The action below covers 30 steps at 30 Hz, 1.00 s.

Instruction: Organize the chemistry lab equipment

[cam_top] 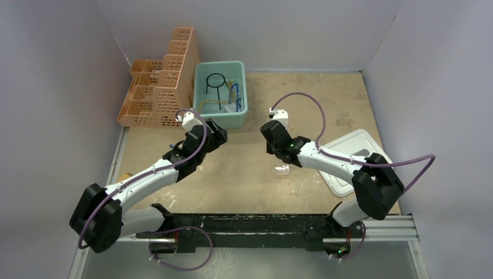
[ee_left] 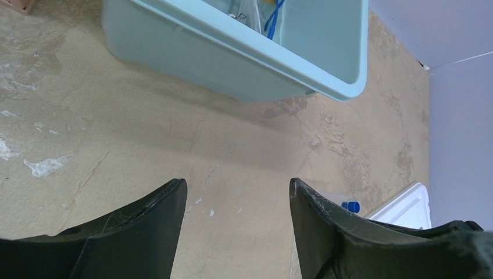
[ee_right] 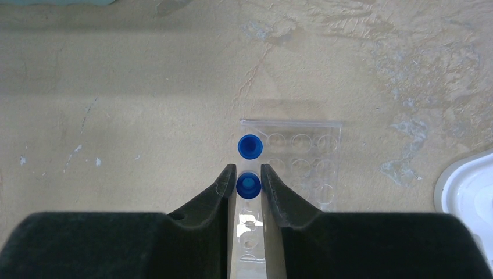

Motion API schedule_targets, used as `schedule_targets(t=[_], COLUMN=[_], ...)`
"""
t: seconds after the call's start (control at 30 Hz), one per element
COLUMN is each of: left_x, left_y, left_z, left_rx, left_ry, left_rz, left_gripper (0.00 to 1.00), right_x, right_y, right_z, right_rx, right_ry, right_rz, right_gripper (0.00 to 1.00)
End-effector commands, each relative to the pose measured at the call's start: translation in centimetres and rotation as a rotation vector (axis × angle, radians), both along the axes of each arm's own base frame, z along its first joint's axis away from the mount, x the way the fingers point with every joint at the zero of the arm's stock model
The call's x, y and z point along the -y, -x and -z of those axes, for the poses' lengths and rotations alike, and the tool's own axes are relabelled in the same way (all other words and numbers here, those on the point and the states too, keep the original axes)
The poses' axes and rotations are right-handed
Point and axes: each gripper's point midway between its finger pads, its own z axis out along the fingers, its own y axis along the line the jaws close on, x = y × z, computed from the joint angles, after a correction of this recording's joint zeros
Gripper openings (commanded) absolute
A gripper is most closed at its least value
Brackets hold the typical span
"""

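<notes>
Your right end effector (ee_right: 248,170) is clamped on a blue-capped tube (ee_right: 248,185), one pad against each side of the cap. The tube stands in a hole at the edge of the clear tube rack (ee_right: 302,157). A second capped tube (ee_right: 250,146) stands in the next hole, just beyond the fingertips.

Expect the tube to be light, with a smooth, slippery wall that may crack under a hard squeeze. The ribbed cap is the safer place to hold, as you have it. The rack also looks light and rests loose on the worktop (ee_right: 116,116), so a sideways pull would probably drag or tip it.

Your left end effector (ee_left: 237,185) has its jaws wide apart with nothing between them. It hovers over bare worktop just short of the teal bin (ee_left: 203,64).

That bin holds the black wire ring with stem (cam_top: 216,81), a pale amber hose (cam_top: 210,103) and something with blue parts that I cannot identify. The other rack holes look unfilled.
</notes>
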Motion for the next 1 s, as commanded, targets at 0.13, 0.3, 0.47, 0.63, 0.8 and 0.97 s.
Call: schedule_targets(t=[0.13,0.3,0.47,0.63,0.8,0.97], left_x=[-1.1,-2.4,-3.1,-4.4,-5.6,-7.2], left_y=[-0.1,0.2,0.9,1.6,2.6,3.4], left_z=[-0.8,-0.4,0.3,1.1,1.8,2.5], left_rx=[0.049,0.059,0.051,0.036,0.007,-0.045], left_ry=[-0.005,-0.007,0.010,-0.011,-0.041,-0.064], left_rz=[-0.030,-0.085,-0.113,-0.150,-0.179,-0.246], left_gripper=[0.65,0.66,0.66,0.66,0.68,0.68], right_x=[-0.7,-1.1,-1.0,0.0,0.5,-0.2], right_y=[0.2,1.4,2.3,2.7,2.0,1.0], right_z=[-1.1,-1.5,-1.6,-1.9,-3.3,-5.8], right_rx=[-0.013,-0.089,-0.147,-0.173,-0.144,-0.102], right_ry=[-0.033,-0.060,-0.044,-0.012,0.010,-0.013], right_rz=[0.009,0.003,-0.001,0.047,0.082,0.069], right_gripper=[0.44,0.51,0.49,0.49,0.52,0.54])
